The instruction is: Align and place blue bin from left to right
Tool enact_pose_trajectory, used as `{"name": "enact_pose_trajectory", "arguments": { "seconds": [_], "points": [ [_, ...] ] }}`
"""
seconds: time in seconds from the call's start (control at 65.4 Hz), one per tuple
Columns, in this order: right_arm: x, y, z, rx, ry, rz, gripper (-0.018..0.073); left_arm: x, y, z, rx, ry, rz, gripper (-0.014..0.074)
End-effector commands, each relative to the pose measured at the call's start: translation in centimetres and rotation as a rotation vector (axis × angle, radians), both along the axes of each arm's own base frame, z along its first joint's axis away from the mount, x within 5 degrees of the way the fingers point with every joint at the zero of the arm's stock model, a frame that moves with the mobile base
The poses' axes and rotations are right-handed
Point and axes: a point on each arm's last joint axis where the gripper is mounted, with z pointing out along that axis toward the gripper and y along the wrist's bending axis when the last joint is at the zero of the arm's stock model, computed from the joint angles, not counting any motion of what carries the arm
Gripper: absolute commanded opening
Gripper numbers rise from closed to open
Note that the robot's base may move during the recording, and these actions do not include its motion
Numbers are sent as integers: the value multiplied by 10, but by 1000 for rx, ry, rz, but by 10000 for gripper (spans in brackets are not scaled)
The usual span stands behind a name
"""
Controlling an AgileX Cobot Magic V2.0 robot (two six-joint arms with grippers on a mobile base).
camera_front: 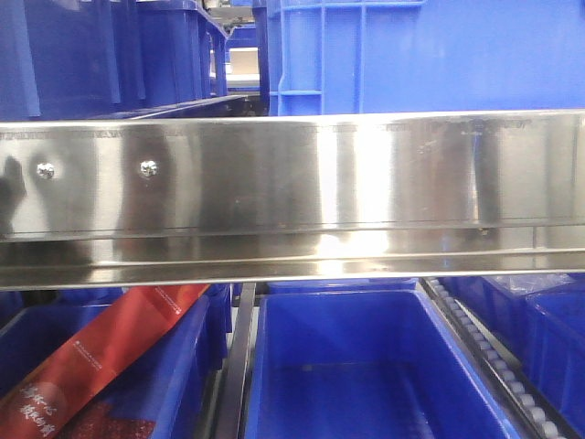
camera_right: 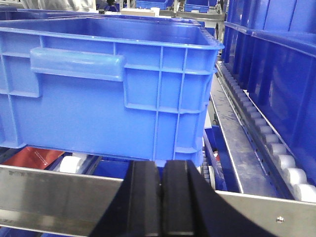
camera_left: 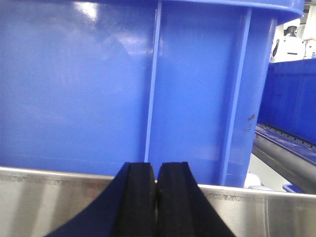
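Note:
The blue bin [camera_right: 113,89] is a large bright-blue crate with raised ribs, a rim band and a moulded handle. It stands on the shelf just beyond the steel rail [camera_right: 59,192], a little left of my right gripper [camera_right: 160,168]. That gripper is shut on nothing, its fingertips over the rail and short of the bin's lower right corner. In the front view the bin [camera_front: 411,55] shows at the upper right. My left gripper [camera_left: 156,170] is also shut and empty. It points at a bright-blue ribbed wall [camera_left: 98,84] close behind the rail; I cannot tell if it is the same bin.
A wide steel rail [camera_front: 292,192] crosses the front view. Darker blue bins [camera_front: 101,55] stand at the upper left. On the lower shelf, open blue bins [camera_front: 366,366] sit beside a red package [camera_front: 91,366]. A roller track [camera_right: 266,143] and more blue bins [camera_right: 276,64] flank the right.

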Motion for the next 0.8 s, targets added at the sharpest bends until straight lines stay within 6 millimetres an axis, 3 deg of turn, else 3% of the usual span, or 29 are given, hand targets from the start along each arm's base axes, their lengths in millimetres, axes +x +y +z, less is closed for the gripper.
{"name": "enact_pose_trajectory", "arguments": {
  "seconds": [0.0, 0.413, 0.52, 0.78],
  "points": [
    [-1, -1, 2, -12, -30, -5, -79, -1, 0, 3, 2, -29, 3, 13],
    [-1, -1, -2, -40, -95, -27, -79, -1, 0, 3, 2, -29, 3, 13],
    [6, -1, -16, -34, -141, -82, -79, -1, 0, 3, 2, -29, 3, 13],
    [23, -6, -82, 49, -113, -202, -79, -1, 0, 3, 2, -29, 3, 13]
  ]
}}
